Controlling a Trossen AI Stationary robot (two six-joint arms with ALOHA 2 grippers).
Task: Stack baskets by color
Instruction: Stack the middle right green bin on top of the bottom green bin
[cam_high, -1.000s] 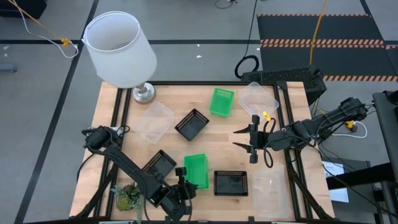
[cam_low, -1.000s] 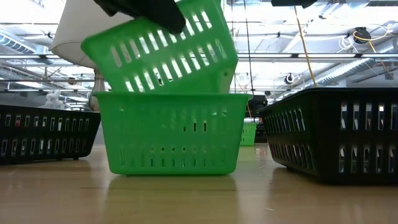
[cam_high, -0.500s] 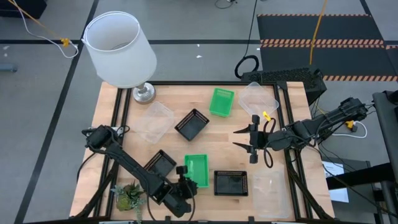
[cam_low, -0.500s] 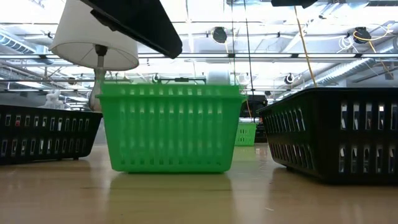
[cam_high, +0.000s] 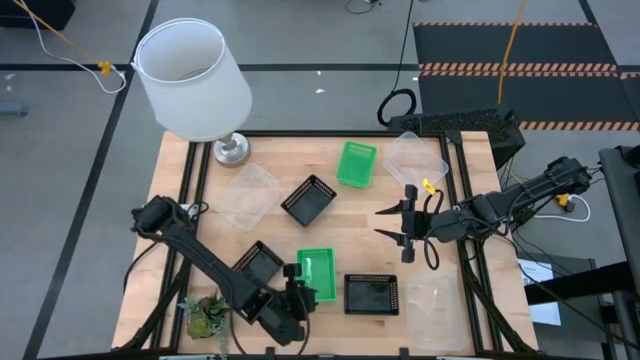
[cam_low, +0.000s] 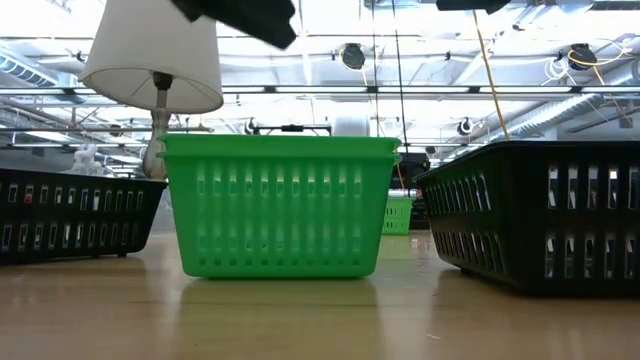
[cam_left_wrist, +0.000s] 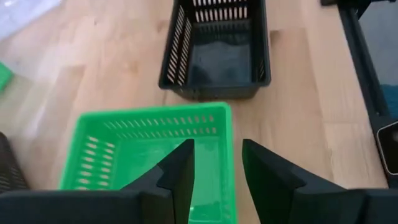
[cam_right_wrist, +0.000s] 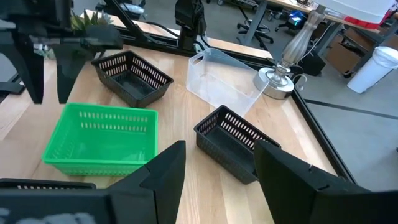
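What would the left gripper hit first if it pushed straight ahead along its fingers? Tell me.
Probably the green basket: the open left gripper hangs just above it, fingers aimed astride its side rim. The black basket lies farther on.

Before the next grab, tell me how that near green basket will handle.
The green basket probably lifts light: thin slotted plastic walls. It likely keeps its shape, the rim looking straight. Standing flat on the table, it should slide rather than tip.
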